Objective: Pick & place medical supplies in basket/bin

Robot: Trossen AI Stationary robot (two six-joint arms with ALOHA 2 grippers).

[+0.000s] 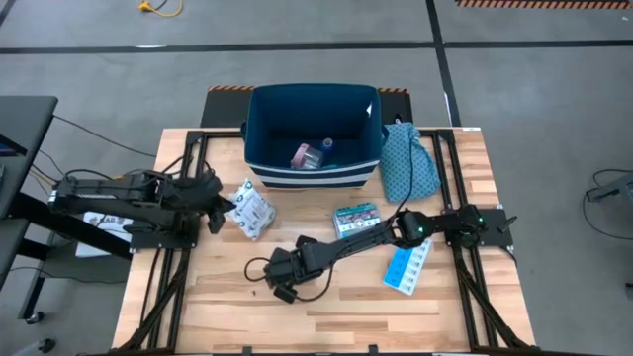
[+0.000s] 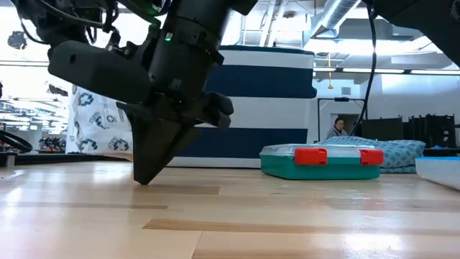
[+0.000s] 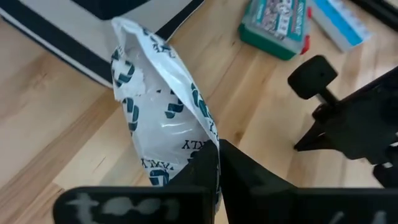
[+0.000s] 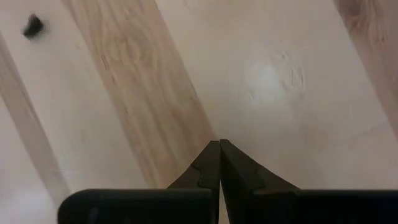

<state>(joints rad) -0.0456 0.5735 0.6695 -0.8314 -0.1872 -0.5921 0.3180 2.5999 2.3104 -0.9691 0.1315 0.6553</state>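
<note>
Since the white packet sits pinched by one edge between my left gripper's closed jaws, I judge it light and soft: thin crinkled film with green print, likely to flop and swing from that pinch. It extends forward from the jaw tips, toward the bin's striped base. A hold on the sealed edge looks sound; a grip on the puffed middle would probably slip or crush it.

My right gripper points down at bare table, jaws pressed together on nothing, tips at or just above the wood. No supply lies between or directly ahead of its jaws.

The navy bin stands beyond both grippers and holds a few small items: a pink round item and something bluish beside it that I cannot identify.

Still on the table: a teal box with red clasps, which looks rigid and best taken across its short sides, and a light blue pill organiser, flat, hard and probably slippery, best gripped across its narrow width. A teal cloth bag lies beside the bin.
</note>
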